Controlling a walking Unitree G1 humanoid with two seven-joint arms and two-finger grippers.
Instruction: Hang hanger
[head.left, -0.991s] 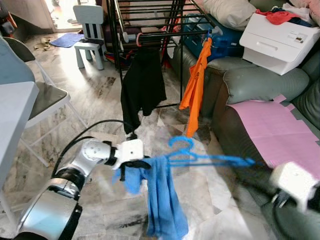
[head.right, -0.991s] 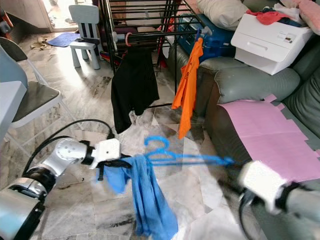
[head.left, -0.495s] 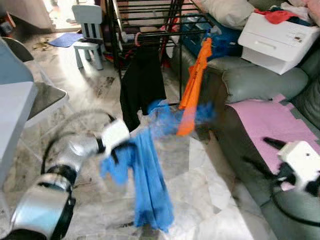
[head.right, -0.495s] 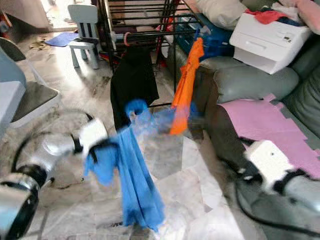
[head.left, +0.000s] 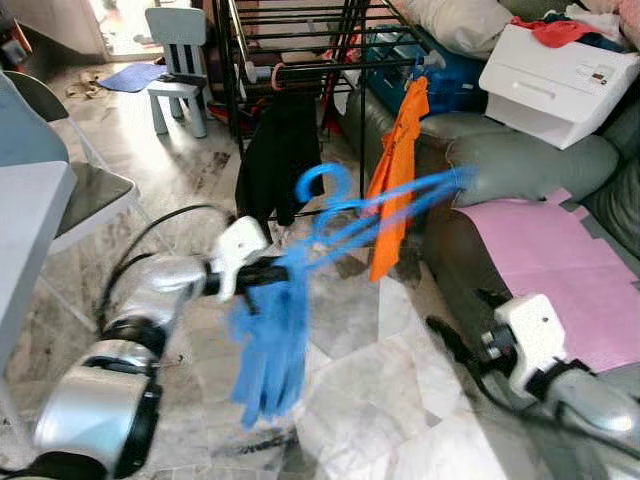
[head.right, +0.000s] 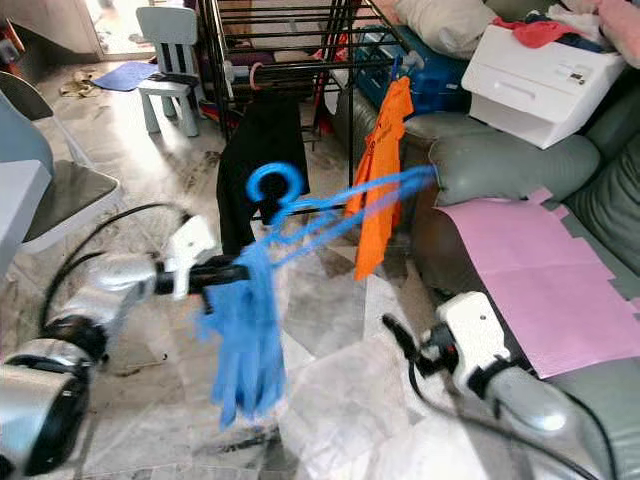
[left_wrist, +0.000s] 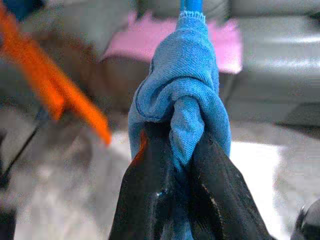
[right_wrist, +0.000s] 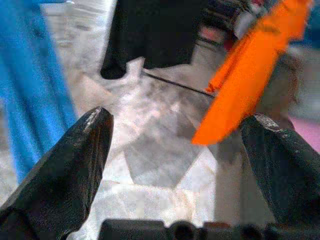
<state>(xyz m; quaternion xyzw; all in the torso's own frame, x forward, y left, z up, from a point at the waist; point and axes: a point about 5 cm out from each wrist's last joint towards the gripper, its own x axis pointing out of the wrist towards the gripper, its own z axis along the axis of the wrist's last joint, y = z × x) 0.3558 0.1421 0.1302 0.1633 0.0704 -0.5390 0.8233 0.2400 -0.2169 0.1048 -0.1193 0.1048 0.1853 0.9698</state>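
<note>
Pale marble floor (head.left: 370, 400) underfoot, glossy and veined. On it stands the black drying rack (head.left: 300, 40), a small light-blue child's chair (head.left: 180, 60) beside it, a blue mat (head.left: 133, 78) further back, and a grey sofa (head.left: 520, 170) along the right.

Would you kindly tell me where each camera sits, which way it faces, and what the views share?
Left eye view: on the head, looking forward and down at the drying rack and sofa; both silver arms show.
Right eye view: the other eye of that camera, same scene.
Left wrist view: along the left gripper, shut on the blue cloth, towards the sofa.
Right wrist view: along the open right gripper, towards the floor and rack.
Shared: blue hanger, orange shirt, black shirt.
</note>
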